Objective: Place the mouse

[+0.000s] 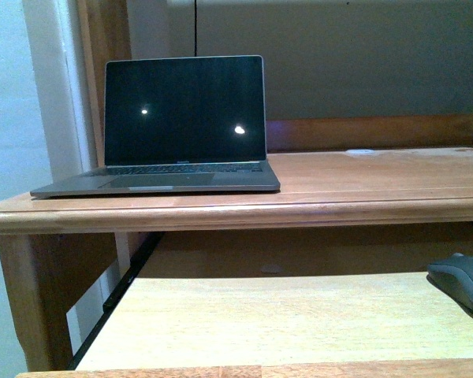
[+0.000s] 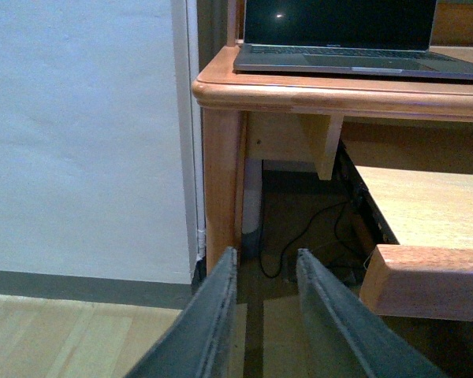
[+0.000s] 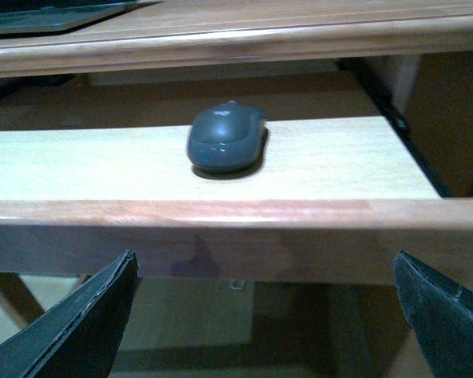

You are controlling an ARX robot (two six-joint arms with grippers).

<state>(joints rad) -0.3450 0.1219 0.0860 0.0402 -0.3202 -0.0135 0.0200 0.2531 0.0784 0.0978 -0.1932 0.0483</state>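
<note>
- Mouse (image 1: 461, 285) on pull-out shelf (image 1: 284, 315) under desk (image 1: 363, 181) top, R side.
- R hand (image 3: 264, 260): wide apart, empty, facing mouse.
- L hand (image 2: 266, 260): narrowly apart, empty, near desk leg (image 2: 221, 189).

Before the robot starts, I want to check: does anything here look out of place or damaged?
Nothing looks damaged or spilled. Only the small dark grey oval mouse lies on the pale wooden pull-out shelf, a level below the open grey laptop.

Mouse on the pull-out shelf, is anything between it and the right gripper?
Only the shelf's front rail: the open right gripper sits in front of it, and the mouse lies beyond on the shelf top. Nothing else visible blocks it.
</note>
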